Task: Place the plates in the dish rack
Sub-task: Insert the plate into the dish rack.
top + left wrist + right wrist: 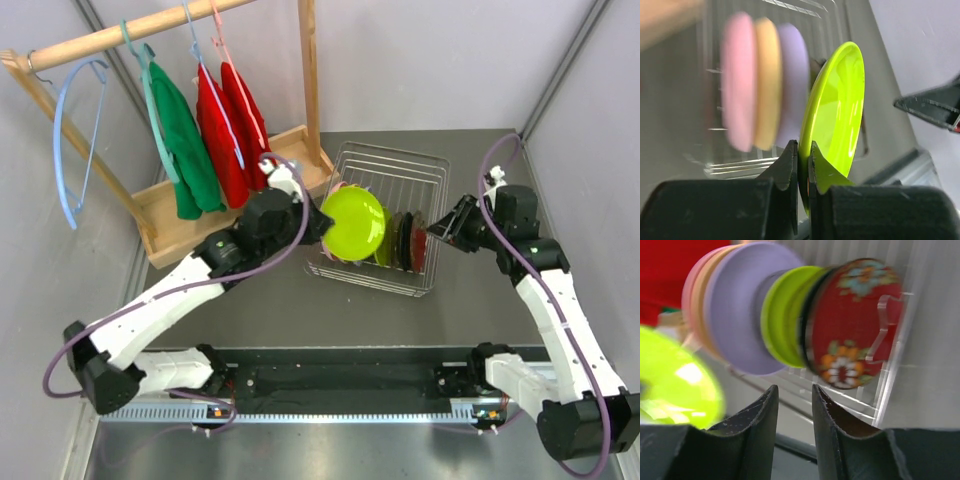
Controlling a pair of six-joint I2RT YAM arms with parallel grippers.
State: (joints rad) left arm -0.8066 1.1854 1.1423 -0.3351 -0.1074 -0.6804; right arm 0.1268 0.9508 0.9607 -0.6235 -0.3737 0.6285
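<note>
Surface (pixel 300 320): dark, carries rack (pixel 395 152) at far middle.
Rack: upright wires keep plates on edge. Pink (pixel 737 82), orange (pixel 767 82), lavender (pixel 792 75) toward rack's left end; small green (pixel 782 315), red floral (pixel 852 320) toward right end.
Lime plate (pixel 353 222): over rack's left half, held upright, being lifted out of rack.
Left claw (pixel 802 150): pinched on lime plate's rim.
Right claw (pixel 792 395): just beside rack's right end, narrow gap, empty, out of lime plate's way.
</note>
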